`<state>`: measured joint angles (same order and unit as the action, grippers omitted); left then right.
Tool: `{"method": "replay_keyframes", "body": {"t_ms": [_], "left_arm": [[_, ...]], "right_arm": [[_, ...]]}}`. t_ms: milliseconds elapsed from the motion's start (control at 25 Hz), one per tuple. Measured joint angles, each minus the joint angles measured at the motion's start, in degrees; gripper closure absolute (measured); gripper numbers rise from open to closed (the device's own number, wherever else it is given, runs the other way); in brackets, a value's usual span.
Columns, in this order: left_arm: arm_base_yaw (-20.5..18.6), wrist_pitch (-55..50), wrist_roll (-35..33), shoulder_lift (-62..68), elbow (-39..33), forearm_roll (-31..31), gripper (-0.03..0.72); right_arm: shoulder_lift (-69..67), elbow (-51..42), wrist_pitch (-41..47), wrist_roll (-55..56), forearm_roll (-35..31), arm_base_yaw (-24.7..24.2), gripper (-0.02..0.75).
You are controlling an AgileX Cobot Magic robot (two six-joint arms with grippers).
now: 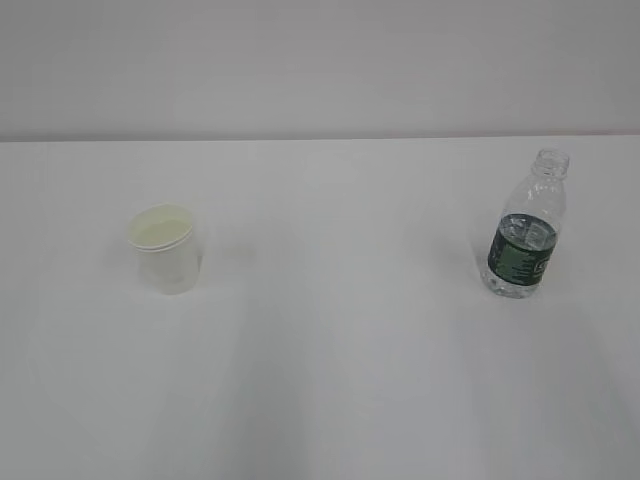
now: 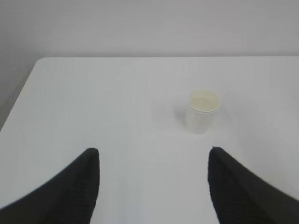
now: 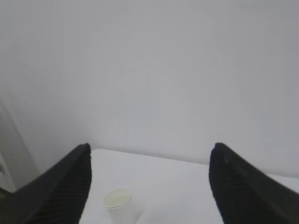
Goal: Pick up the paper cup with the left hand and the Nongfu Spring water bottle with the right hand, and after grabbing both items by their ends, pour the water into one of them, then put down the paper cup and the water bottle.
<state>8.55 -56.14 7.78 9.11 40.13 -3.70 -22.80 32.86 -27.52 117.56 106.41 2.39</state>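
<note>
Outside, I see the cup left and the bottle right, upright on the table, untouched. Left gripper spread, cup ahead. Right gripper spread, empty. Everything remains.

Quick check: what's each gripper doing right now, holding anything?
Left gripper: open, holding nothing; the paper cup stands ahead of it.
Right gripper: open, holding nothing.
</note>
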Motion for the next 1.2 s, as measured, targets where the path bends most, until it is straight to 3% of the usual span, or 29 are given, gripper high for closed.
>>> {"method": "replay_keyframes", "body": {"t_ms": [600, 1200], "left_arm": [[0.00, -6.22, -0.72, -3.41, -0.99, 0.83, 0.202], [0.00, -4.79, -0.77, -7.69, -5.39, 0.47, 0.227]], "right_arm": [[0.00, 0.00, -1.04, 0.10, 0.00, 0.00, 0.150], [0.00, 0.40, -3.78, 1.41, 0.12, 0.00, 0.150]]}}
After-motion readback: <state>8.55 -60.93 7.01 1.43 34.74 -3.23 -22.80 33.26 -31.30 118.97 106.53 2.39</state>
